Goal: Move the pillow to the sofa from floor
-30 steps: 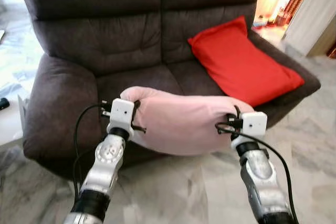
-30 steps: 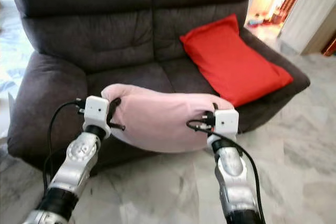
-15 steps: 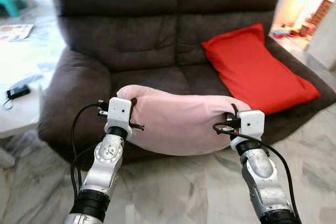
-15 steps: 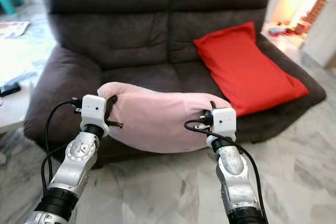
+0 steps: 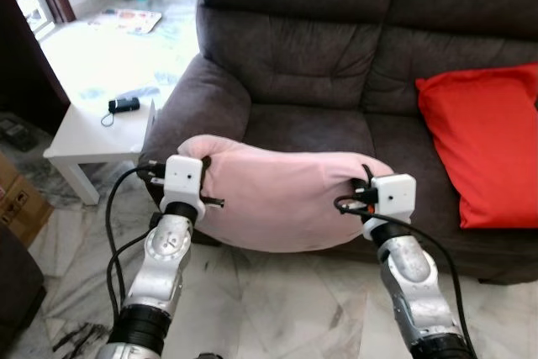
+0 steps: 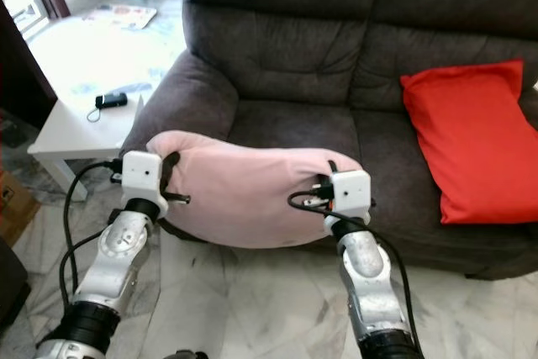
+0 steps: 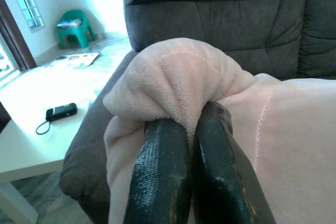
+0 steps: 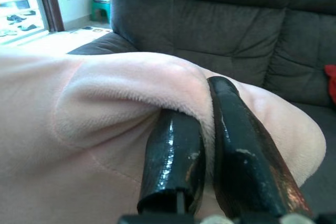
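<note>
Sagging between the clenched left hand (image 7: 191, 129) and right hand (image 8: 207, 124), a plush (seemingly fleece) pink pillow (image 5: 286, 199).

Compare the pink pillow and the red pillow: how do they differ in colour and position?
The pink pillow is pale and plush; the red pillow is bright red. The pink pillow hangs before the sofa, pinched by the left gripper and right gripper; the red pillow rests on the sofa seat. Both are soft and oblong.
</note>
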You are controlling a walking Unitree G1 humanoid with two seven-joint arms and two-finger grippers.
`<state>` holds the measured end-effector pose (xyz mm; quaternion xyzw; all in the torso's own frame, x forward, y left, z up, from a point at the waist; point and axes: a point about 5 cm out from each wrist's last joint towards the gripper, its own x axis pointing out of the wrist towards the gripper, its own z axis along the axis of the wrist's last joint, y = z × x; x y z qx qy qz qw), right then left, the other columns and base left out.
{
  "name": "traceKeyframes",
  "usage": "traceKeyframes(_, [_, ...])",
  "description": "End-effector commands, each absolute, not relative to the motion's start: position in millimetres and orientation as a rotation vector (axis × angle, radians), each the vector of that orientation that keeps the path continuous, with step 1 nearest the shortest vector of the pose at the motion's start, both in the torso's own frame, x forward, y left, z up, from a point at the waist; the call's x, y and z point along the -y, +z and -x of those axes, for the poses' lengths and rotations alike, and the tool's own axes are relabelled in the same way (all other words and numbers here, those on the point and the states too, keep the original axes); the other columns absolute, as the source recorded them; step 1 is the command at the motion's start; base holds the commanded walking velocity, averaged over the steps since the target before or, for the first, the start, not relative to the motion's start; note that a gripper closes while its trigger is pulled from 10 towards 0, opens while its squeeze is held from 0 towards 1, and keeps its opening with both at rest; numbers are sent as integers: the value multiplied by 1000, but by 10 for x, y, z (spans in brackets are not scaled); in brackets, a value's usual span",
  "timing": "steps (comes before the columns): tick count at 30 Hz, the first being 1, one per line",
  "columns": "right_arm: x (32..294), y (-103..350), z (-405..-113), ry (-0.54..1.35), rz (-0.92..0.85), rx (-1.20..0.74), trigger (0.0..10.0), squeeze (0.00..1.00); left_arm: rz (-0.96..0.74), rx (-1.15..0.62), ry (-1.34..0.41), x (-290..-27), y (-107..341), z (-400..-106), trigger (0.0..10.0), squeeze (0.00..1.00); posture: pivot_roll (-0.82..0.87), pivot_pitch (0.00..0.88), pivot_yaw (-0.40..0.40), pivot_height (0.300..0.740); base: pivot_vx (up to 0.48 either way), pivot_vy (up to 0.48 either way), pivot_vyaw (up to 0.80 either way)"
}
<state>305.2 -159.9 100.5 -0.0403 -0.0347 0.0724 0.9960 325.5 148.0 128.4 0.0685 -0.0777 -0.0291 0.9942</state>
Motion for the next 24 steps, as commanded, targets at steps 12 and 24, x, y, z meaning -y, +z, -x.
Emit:
traceKeyframes(12, [1734,1227,-3094,88,63,168,10000,0,-120,214,-64,-1496,1389,-3214,10000,0,-34,67,-48,740,0,0,0])
traceKeyframes(24, [1610,1705,-3081,128,59,368,10000,0,-226,439,64,-1587,1848,-3122,10000,0,-37,55,-42,740,0,0,0])
